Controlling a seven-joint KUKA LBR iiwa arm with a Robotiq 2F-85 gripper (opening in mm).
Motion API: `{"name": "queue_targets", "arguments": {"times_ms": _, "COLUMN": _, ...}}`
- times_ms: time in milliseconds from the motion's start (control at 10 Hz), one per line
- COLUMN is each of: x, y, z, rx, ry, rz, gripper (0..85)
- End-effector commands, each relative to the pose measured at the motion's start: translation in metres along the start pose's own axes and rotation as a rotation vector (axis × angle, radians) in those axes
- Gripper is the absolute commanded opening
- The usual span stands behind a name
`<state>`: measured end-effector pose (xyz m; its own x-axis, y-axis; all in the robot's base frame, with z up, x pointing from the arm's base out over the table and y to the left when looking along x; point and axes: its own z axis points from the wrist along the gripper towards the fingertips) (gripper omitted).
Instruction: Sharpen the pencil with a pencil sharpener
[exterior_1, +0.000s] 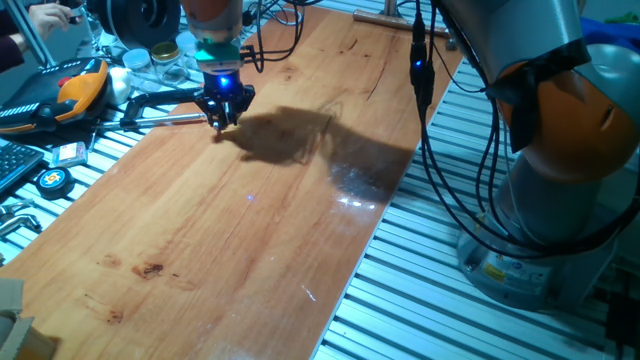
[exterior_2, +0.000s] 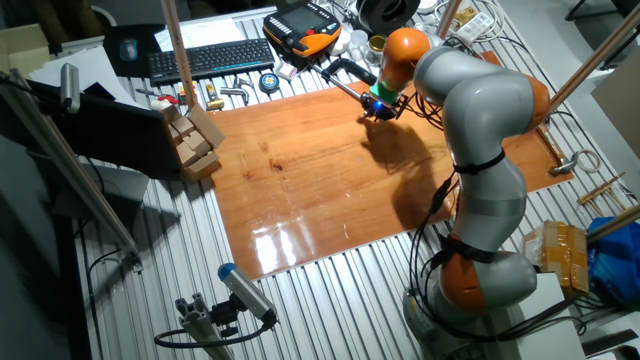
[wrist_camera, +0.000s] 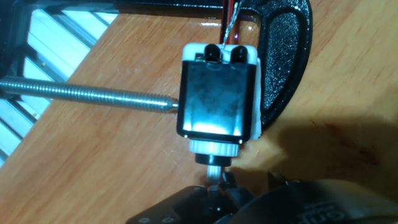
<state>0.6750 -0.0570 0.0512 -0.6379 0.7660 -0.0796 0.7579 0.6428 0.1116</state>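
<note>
Gripper (wrist_camera: 214, 183), lower centre, pinches a pencil stub (wrist_camera: 214, 175) aligned with the clamped pencil sharpener (wrist_camera: 217, 99)'s inlet; clamp arm (wrist_camera: 286, 56) fixes the sharpener against twisting.

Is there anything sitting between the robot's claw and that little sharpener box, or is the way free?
Nothing visible stands in the way. In the hand view the gripper sits right at the round opening of the pencil sharpener, with something thin, hard to make out, bridging the two. The threaded rod meets the sharpener's side, off that line.
</note>
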Motion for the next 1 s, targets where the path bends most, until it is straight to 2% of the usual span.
{"name": "queue_targets", "arguments": {"times_ms": 0, "x": 0.001, "y": 0.002, "z": 0.000, "rx": 0.000, "ry": 0.002, "rz": 0.003, "gripper": 34.0}}
{"name": "queue_targets", "arguments": {"times_ms": 400, "x": 0.005, "y": 0.011, "z": 0.002, "rx": 0.002, "ry": 0.002, "rz": 0.007, "gripper": 34.0}}
{"name": "queue_targets", "arguments": {"times_ms": 900, "x": 0.006, "y": 0.019, "z": 0.012, "rx": -0.002, "ry": -0.002, "rz": 0.007, "gripper": 34.0}}
